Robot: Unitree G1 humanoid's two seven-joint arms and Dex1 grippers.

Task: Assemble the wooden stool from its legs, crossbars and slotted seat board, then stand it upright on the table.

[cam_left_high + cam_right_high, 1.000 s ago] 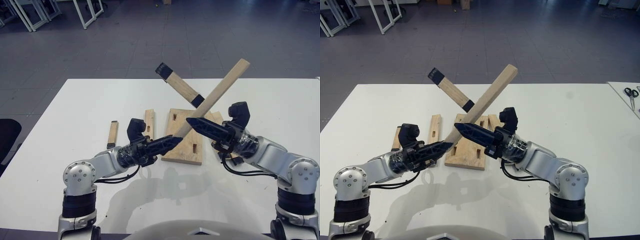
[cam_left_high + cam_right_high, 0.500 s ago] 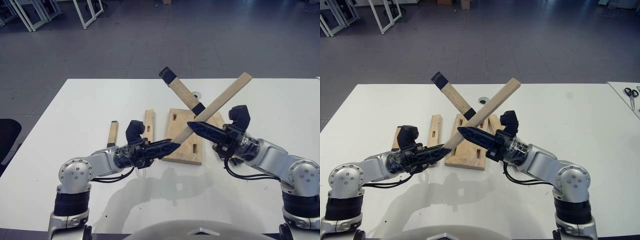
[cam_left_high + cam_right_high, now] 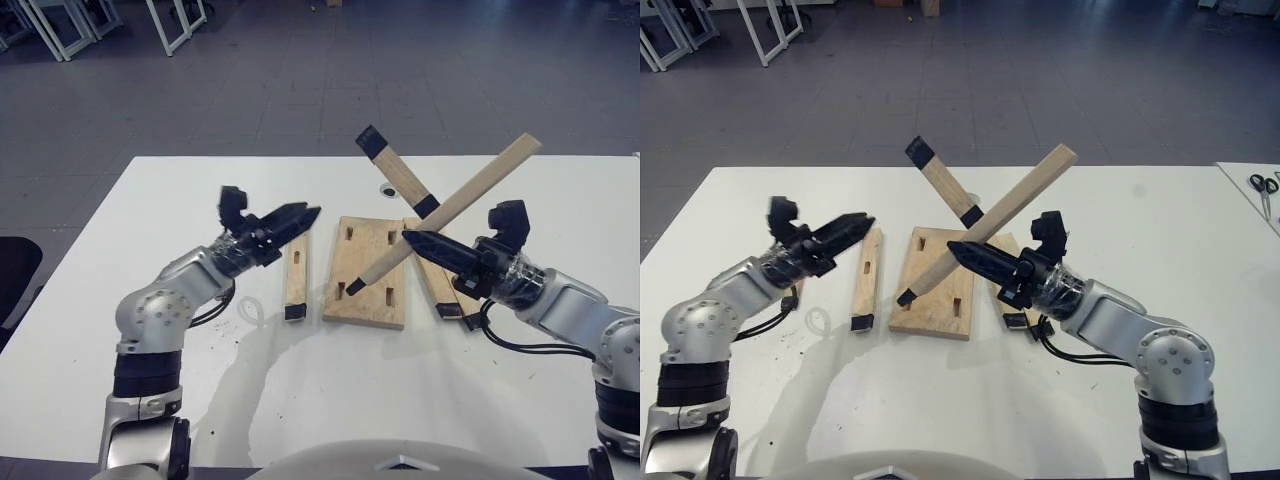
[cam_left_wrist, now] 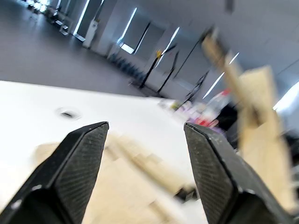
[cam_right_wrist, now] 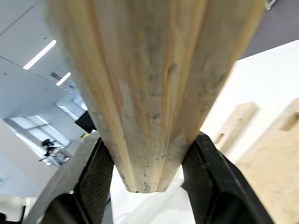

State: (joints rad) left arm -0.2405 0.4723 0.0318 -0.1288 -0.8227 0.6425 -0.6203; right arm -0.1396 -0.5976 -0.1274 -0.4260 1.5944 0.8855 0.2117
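Right gripper [image 3: 410, 238] clamps a pale wooden stool leg [image 3: 480, 185] low down; stiff, probably light, likely steadier gripped mid-length. Left gripper [image 3: 303, 212] gapes empty.

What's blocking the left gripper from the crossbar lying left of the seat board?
Nothing visible. The left gripper is open near the far end of the crossbar. The leg held in the right gripper slants over the seat board, to one side of that path.

The slotted wooden seat board [image 3: 370, 310] is pale tan, the rectangular table [image 3: 150, 200] plain white. The long wooden leg [image 3: 470, 192] is black-tipped
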